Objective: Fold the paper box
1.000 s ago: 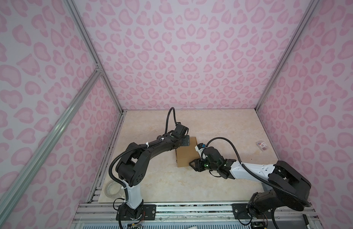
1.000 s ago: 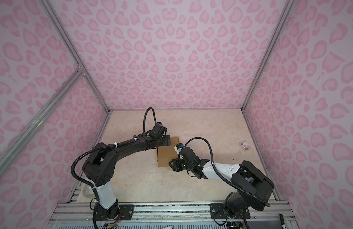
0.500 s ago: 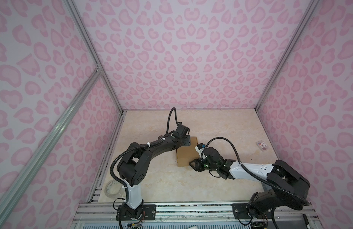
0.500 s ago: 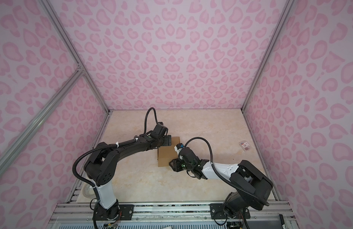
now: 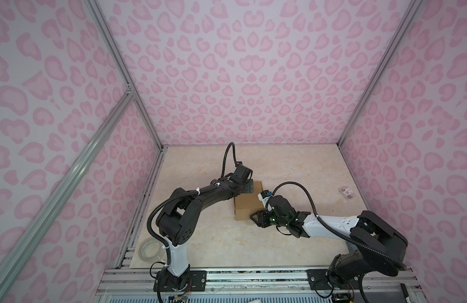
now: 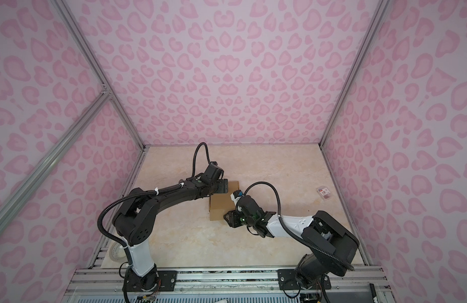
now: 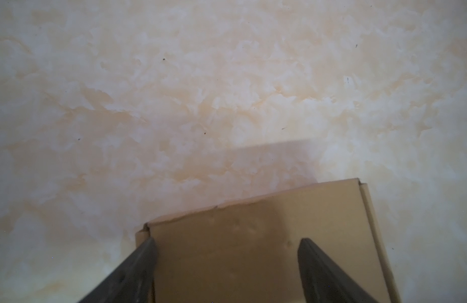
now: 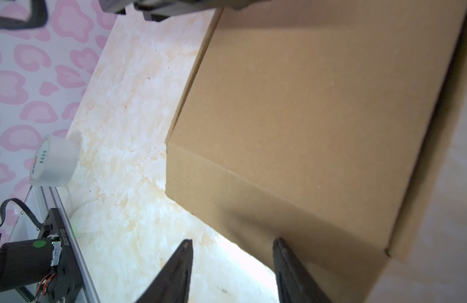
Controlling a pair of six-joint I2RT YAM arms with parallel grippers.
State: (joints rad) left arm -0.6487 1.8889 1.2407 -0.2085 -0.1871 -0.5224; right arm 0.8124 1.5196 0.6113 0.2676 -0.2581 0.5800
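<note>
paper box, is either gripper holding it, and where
Not held: left gripper open over the paper box top, right gripper open at its near edge.

1. A roll of clear adhesive tape (image 5: 150,250) lay flat at the front left corner of the beige marble-patterned tabletop (image 5: 279,162).
2. A small clear packet with a red-and-white label (image 5: 345,192) lay near the right wall.
3. Pale walls printed with pink blotches (image 5: 240,78) enclosed three sides.
4. A ribbed aluminium rail (image 5: 253,278) ran along the front edge.

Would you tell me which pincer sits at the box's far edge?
The left pincer, above the paper box's far edge; the right pincer is at its near edge.
</note>
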